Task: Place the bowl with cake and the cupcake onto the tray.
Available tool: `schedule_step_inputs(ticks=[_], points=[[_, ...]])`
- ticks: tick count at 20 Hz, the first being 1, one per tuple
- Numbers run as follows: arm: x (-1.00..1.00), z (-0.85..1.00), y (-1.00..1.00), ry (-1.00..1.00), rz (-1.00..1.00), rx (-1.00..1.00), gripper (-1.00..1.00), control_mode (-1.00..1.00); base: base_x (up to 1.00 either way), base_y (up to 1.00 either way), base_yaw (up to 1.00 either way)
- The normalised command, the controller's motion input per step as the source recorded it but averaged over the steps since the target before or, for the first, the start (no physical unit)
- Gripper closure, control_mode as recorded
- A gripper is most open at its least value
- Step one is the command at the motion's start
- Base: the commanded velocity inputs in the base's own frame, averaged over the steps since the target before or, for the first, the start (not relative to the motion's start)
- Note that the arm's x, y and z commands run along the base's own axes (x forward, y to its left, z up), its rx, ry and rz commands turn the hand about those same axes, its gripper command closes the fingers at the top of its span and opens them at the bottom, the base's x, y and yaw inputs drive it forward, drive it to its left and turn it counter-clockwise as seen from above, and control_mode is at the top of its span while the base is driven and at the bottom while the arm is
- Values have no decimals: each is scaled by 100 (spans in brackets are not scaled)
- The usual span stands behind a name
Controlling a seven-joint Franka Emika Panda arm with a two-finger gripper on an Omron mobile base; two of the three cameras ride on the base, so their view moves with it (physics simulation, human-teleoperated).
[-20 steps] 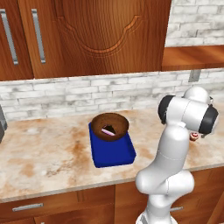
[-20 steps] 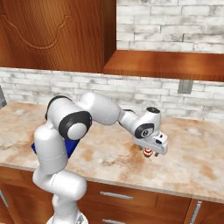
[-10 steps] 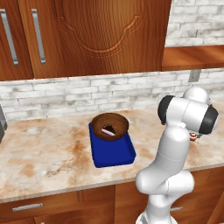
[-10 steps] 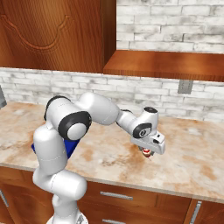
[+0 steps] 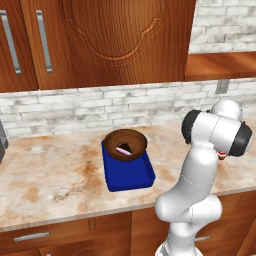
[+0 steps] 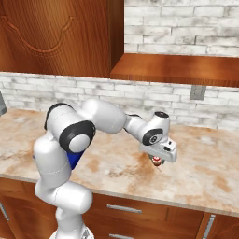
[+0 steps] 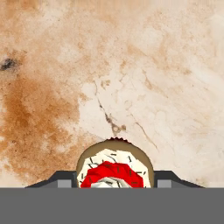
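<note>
The counter (image 5: pixel 50 180) is seen to carry all task items; in the left base view the tray (image 5: pixel 131 176) lies near frame centre, with the arm rising at 4 o'clock of it. The bowl (image 5: pixel 125 142) is seated on the tray's far end, at 12 o'clock of the tray's bare blue floor, and overhangs the rim slightly on both sides; the cake wedge with its pink stripe is visible inside. That half of the task is judged complete.

The step in hand is judged to be the pick of the cupcake (image 6: pixel 157 161). In the right base view the cupcake is found on the counter directly beneath the gripper (image 6: pixel 158 163), well apart from the tray, of which a blue corner is glimpsed behind the arm at 9 o'clock. In the hand view the cupcake (image 7: pixel 114 166) is framed at 6 o'clock, with a dark fingertip (image 7: pixel 61 179) on either side of the wrapper.

The jaws are set roughly half open and drawn in close around the cupcake. Actual contact with the wrapper cannot be told, so a firm hold is not confirmed.

Next move, as judged: a straight lift is called for, followed by a carry toward the tray's bare near half, with the bowl's rim kept clear during descent.
</note>
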Motion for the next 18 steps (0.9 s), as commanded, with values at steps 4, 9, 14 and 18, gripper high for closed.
schedule_step_inputs(ticks=[4,9,14,18], points=[[-16,25,24,0,0,0,100,-100,0,0,0],[-27,16,43,1,0,0,100,-100,0,0,0],[-38,3,53,1,0,0,100,-100,0,0,0],[-33,0,64,0,0,0,100,-100,0,0,0]])
